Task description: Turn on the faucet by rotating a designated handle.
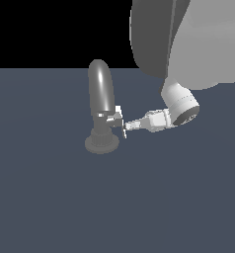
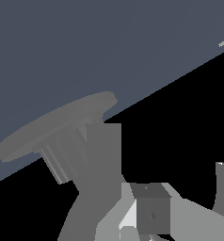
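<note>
1. Exterior view — faucet (image 1: pixel 101 106) upright on the dark floor (image 1: pixel 50 197), ribbed base down, arched spout up. Handle (image 1: pixel 114 117) juts sideways from the neck toward the exterior view's right, long axis roughly level. Gripper (image 1: pixel 126 127) reaches in from that same right side, fingertips just beside the handle's outer end and slightly below it; touching or a hair apart — cannot tell. Finger spread not readable at this size; nothing visibly clamped.
2. Wrist view — faucet (image 2: pixel 92 160) fills the near field, base disc tilted in frame, neck running toward the camera. Blocky handle hub (image 2: pixel 151 214) close in. Pale finger (image 2: pixel 223 188) at the frame edge; the other not seen, so opening cannot be told. Judgement: handle lies straight ahead of the tool, so a sideways push on the lever end looks like the coming move.
</note>
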`<move>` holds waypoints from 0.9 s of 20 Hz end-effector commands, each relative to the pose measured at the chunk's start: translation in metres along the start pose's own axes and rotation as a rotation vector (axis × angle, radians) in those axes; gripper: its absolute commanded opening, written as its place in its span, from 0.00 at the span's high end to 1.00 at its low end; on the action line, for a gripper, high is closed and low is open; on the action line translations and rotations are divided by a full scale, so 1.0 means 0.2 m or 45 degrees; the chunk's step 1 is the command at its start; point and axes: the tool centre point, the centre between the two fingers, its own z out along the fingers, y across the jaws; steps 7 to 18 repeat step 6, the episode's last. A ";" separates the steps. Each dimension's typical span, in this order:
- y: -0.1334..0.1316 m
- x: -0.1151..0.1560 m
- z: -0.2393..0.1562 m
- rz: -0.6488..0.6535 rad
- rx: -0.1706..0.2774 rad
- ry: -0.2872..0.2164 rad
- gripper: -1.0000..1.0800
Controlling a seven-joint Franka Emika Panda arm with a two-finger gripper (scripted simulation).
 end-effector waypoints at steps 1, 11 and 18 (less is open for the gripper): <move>-0.13 0.16 0.02 0.038 0.061 -0.002 1.00; -0.16 0.19 0.02 0.047 0.062 -0.004 1.00; -0.16 0.19 0.02 0.047 0.062 -0.004 1.00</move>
